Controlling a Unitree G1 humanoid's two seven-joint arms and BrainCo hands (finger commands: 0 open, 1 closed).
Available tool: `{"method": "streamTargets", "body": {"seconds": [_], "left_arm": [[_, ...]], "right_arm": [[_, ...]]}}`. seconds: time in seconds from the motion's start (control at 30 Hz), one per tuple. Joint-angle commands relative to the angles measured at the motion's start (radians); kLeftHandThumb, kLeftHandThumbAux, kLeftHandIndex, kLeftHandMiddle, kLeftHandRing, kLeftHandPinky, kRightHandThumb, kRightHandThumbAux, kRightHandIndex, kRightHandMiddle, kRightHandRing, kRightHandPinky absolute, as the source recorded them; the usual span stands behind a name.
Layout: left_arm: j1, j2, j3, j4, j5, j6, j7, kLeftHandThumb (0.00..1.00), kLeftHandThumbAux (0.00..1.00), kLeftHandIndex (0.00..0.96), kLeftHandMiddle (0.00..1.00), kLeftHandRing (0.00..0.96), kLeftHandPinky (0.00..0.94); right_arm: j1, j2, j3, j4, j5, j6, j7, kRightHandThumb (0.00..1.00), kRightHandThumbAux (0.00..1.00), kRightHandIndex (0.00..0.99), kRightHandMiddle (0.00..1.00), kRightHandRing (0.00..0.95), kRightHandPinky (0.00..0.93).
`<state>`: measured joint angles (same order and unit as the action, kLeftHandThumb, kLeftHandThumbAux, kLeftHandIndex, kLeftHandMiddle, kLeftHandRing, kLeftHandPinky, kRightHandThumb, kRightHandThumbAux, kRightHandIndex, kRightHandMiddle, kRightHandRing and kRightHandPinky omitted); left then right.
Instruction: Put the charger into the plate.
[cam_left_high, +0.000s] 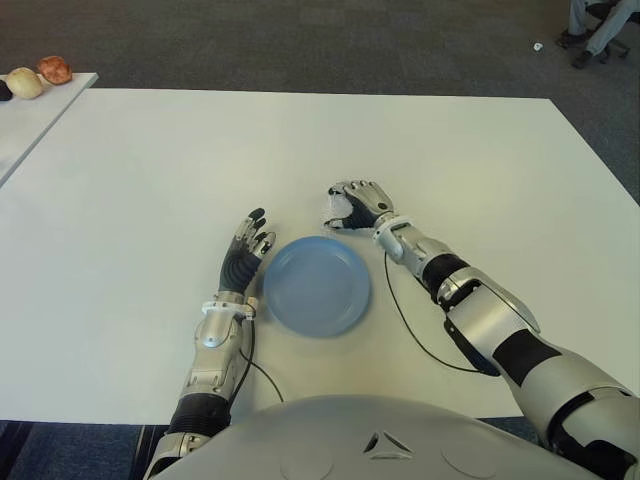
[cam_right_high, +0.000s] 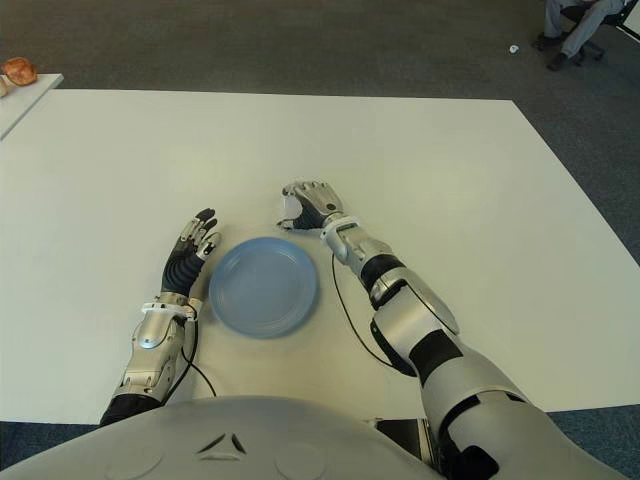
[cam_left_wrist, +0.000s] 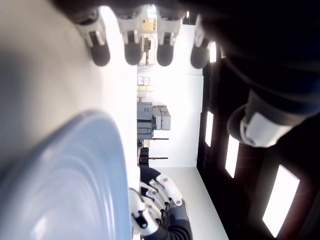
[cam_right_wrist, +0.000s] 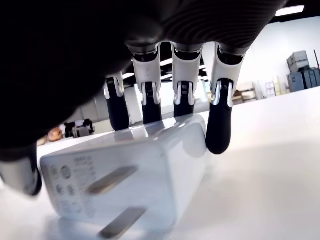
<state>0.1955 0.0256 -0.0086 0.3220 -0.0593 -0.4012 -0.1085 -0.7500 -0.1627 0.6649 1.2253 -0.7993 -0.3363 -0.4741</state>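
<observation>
Right hand (cam_left_high: 352, 208) sits on the white table (cam_left_high: 480, 180) at about one o'clock from the blue plate (cam_left_high: 317, 285), just beyond its rim. Its fingers (cam_right_wrist: 218, 120) curl down over the white charger (cam_right_wrist: 135, 172), with the fingertips pressed on the far edge of the block and the thumb at the near corner, so the hand is closing around the charger. The charger lies on the table with its two metal prongs facing the wrist camera and is not on the plate. The plate is bare, lying flat in front of the robot's body. Left hand (cam_left_high: 245, 252) shows at nine o'clock of the plate, just beside its rim, fingers straight and relaxed, holding nothing. A dark cable (cam_left_high: 415, 335) trails across the table along the right forearm. Far at ten o'clock, a second table (cam_left_high: 30, 115) carries some small rounded things (cam_left_high: 40, 76).
</observation>
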Motion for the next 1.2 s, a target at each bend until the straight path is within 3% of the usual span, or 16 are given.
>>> {"method": "streamTargets", "body": {"seconds": [0.03,0.57,1.2], "left_arm": [[0.045,-0.001,0.005,0.061,-0.001,0.050,-0.004,0.000,0.527,0.109,0.073,0.043,0.036],[0.047,-0.002,0.005,0.062,-0.001,0.037,-0.007,0.000,0.542,0.121,0.073,0.042,0.036],[0.048,0.002,0.005,0.061,0.004,0.042,-0.003,0.000,0.526,0.129,0.058,0.026,0.028]], "right_arm": [[0.031,0.011,0.017,0.024,-0.017,0.055,0.009,0.734,0.682,0.438,0.799,0.804,0.833],[0.032,0.016,0.008,0.016,0.005,0.087,0.055,0.744,0.705,0.441,0.870,0.862,0.845],[0.032,0.006,0.030,0.006,-0.008,0.084,0.032,0.740,0.708,0.440,0.873,0.864,0.868]]}}
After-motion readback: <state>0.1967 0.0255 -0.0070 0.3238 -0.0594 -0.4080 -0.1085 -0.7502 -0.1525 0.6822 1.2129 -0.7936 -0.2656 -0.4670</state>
